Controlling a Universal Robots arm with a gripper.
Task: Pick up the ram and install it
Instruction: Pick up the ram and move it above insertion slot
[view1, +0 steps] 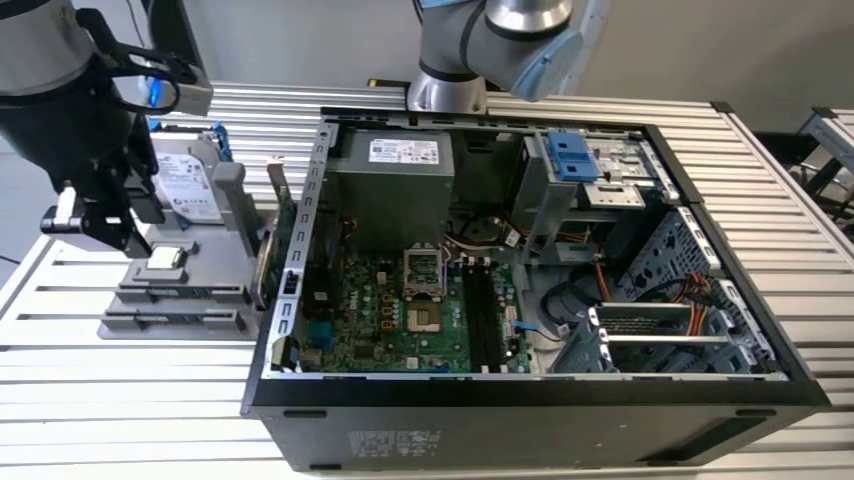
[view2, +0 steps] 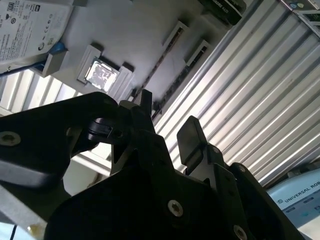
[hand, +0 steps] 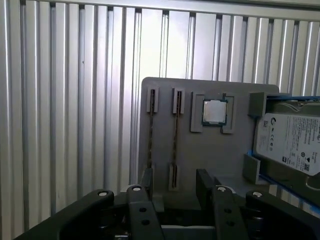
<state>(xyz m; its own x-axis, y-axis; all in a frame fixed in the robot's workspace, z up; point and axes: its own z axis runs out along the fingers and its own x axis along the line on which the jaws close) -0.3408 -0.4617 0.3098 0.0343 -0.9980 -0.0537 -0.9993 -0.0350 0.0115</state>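
My black gripper hangs open over the grey parts holder at the exterior view's left. Nothing is between its fingers. In both wrist views the ram shows edge-on as a thin dark strip, standing in a slot of the holder. The gripper is above the holder, with one finger to either side of that strip's line and apart from it. A second thin strip stands in the slot beside it.
On the same holder sit a square silver processor chip and a silver hard drive in a blue frame. The open computer case lies to the exterior view's right, with a green motherboard and long black slots. All rest on a ribbed metal table.
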